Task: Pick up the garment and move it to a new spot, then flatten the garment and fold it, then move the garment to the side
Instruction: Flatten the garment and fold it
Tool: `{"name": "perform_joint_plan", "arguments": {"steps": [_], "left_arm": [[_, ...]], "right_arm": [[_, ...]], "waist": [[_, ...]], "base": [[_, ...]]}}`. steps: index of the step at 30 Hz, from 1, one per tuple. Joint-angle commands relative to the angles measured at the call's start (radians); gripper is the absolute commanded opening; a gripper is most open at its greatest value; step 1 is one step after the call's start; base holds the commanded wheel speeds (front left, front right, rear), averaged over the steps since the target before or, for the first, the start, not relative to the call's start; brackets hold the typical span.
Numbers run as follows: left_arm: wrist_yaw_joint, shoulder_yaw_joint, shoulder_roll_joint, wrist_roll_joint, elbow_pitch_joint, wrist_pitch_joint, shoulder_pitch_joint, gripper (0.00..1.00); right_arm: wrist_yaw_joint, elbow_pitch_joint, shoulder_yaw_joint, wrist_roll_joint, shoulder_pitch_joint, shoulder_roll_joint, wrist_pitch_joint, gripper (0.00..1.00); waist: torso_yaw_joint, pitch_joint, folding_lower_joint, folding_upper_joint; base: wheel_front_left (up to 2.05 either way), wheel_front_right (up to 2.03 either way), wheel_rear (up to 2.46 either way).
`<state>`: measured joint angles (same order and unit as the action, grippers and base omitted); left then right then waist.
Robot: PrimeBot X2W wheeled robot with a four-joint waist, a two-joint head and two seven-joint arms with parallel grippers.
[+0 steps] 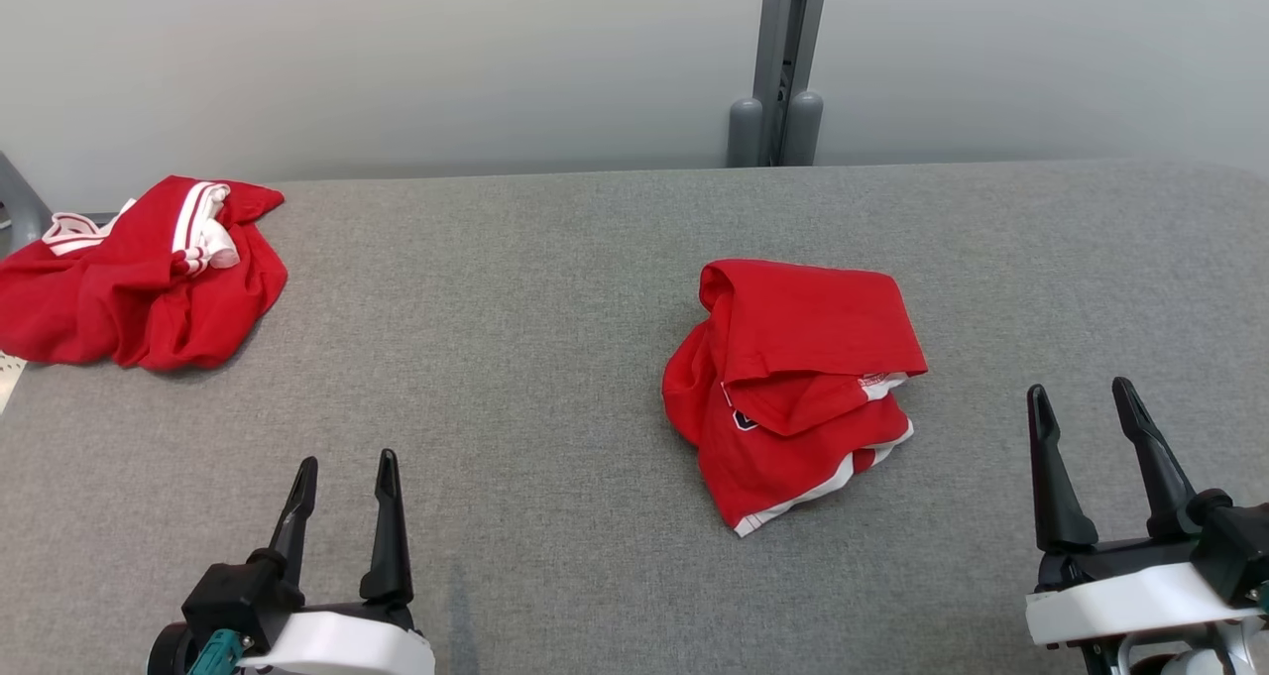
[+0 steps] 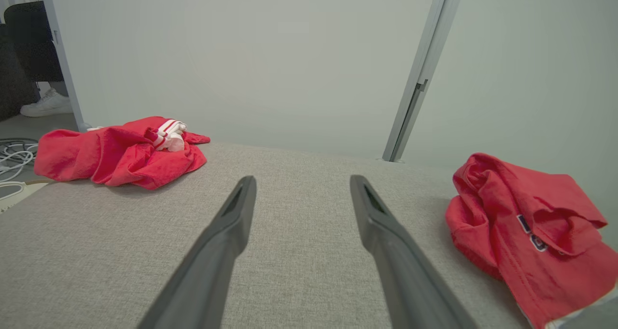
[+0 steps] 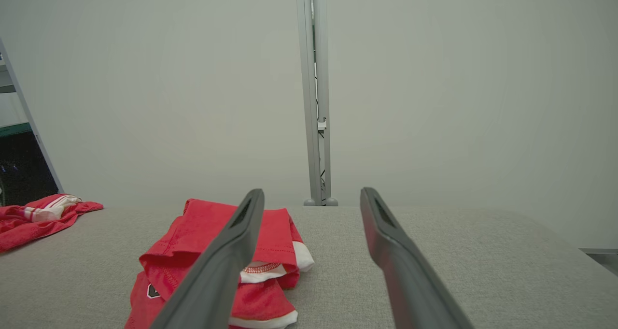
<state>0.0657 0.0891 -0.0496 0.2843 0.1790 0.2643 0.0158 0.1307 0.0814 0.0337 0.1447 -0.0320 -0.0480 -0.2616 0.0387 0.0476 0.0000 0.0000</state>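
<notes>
Grey woven fabric tabletop [image 1: 555, 288] spread wide under both arms. Nearest, well to the left of the grey metal upright post [image 1: 783, 60] and far on its near side: left gripper [image 1: 348, 459], two long dark fingers [image 2: 227, 232] parted, nothing between them, bare cloth below. Equally near, off to the right of the post: right gripper [image 1: 1080, 388], fingers likewise spread apart and empty, touching no fabric.

Farther in, straight in front of the post and about midway between it and the grippers: loosely folded red garment with white hem trim [image 1: 803, 358], lying on the tabletop, top layer doubled over, small dark badge showing under the flap, untouched by either gripper. Partly behind one finger of the right gripper in the right wrist view.

Farther still, far to the left of the post, close to the tabletop's back edge: crumpled red garment with white stripes [image 1: 129, 288], heaped, well apart from the folded one.

Beyond the post: plain pale wall [image 1: 397, 60]. Past the tabletop's corner, far left of the post in the left wrist view: white shoe [image 2: 46, 106] on the floor, pale cables [image 2: 12, 150] coiled nearby.
</notes>
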Motion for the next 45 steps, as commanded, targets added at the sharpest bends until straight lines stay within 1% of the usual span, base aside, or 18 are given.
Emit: {"name": "perform_joint_plan", "arguments": {"steps": [1, 8, 11, 13, 20, 25, 31, 32, 33, 35, 36, 40, 42, 45], "left_arm": [[-0.001, -0.001, -0.002, -0.001, 0.002, 0.000, -0.004, 1.00], [0.000, 0.017, -0.002, 0.008, -0.001, 0.000, -0.013, 1.00], [0.000, 0.027, -0.003, 0.008, -0.005, 0.000, -0.021, 1.00], [0.002, 0.035, -0.003, 0.001, -0.007, 0.000, -0.026, 1.00], [0.004, 0.053, -0.002, -0.008, -0.019, 0.000, -0.044, 1.00], [0.007, 0.067, -0.003, -0.006, -0.028, 0.000, -0.058, 1.00], [0.013, 0.075, -0.002, -0.006, -0.024, 0.000, -0.069, 1.00], [0.013, 0.074, -0.002, -0.006, -0.021, 0.000, -0.068, 1.00], [0.015, 0.075, -0.002, -0.007, -0.018, 0.000, -0.068, 1.00], [0.014, 0.076, -0.002, -0.007, -0.016, 0.000, -0.065, 1.00], [0.014, 0.076, -0.002, -0.007, -0.013, 0.000, -0.063, 1.00], [0.015, 0.079, -0.002, -0.006, -0.009, 0.000, -0.058, 1.00], [0.015, 0.078, -0.002, -0.008, -0.007, 0.000, -0.053, 1.00], [0.011, 0.078, -0.002, -0.010, -0.004, 0.000, -0.045, 1.00]], "right_arm": [[0.000, 0.002, 0.004, -0.006, -0.004, -0.005, -0.005, 1.00], [0.000, 0.013, 0.009, -0.024, -0.021, -0.005, -0.005, 1.00], [0.000, 0.039, 0.015, -0.052, -0.040, -0.005, -0.005, 1.00], [0.000, 0.095, 0.009, -0.095, -0.051, -0.004, -0.005, 1.00], [0.000, 0.311, 0.009, -0.203, -0.190, -0.005, -0.005, 1.00], [0.000, 0.447, 0.034, -0.248, -0.285, -0.007, -0.005, 1.00], [0.000, 0.556, 0.054, -0.262, -0.362, -0.026, -0.005, 1.00], [0.000, 0.564, 0.057, -0.260, -0.375, -0.030, -0.005, 0.87], [0.000, 0.577, 0.058, -0.254, -0.387, -0.032, -0.005, 0.40], [0.000, 0.588, 0.051, -0.250, -0.393, -0.034, -0.005, 0.18], [0.000, 0.595, 0.045, -0.247, -0.396, -0.037, -0.005, 0.00], [0.000, 0.584, 0.021, -0.235, -0.409, -0.041, -0.005, 0.00], [0.000, 0.550, 0.000, -0.216, -0.408, -0.035, -0.005, 0.00], [0.000, 0.478, -0.069, -0.169, -0.389, -0.021, -0.005, 0.00]], "waist": [[0.001, 0.001, 0.0000, 0.0000], [0.015, 0.013, 0.0000, 0.0000], [0.028, 0.025, 0.0000, 0.0000], [0.040, 0.035, 0.0000, 0.0000], [0.087, 0.087, 0.0000, 0.0000], [0.127, 0.131, 0.0000, 0.0000], [0.160, 0.161, 0.0000, 0.0000], [0.163, 0.162, 0.0000, 0.0000], [0.166, 0.163, 0.0000, 0.0000], [0.168, 0.159, 0.0000, 0.0000], [0.168, 0.157, 0.0000, 0.0000], [0.165, 0.147, 0.0000, 0.0000], [0.161, 0.139, 0.0000, 0.0000], [0.153, 0.124, 0.0000, 0.0000]], "base": [[0.00, 0.00, 0.00], [0.00, 0.00, 0.00], [0.00, 0.00, 0.00], [0.00, 0.00, 0.00], [0.00, 0.00, 0.00], [0.00, 0.00, 0.00], [0.00, 0.00, 0.00], [0.00, 0.00, 0.00], [0.00, 0.00, 0.00], [0.00, 0.00, 0.00], [0.00, 0.00, 0.00], [0.00, 0.00, 0.00], [0.00, 0.00, 0.00], [0.00, 0.00, 0.00]]}}
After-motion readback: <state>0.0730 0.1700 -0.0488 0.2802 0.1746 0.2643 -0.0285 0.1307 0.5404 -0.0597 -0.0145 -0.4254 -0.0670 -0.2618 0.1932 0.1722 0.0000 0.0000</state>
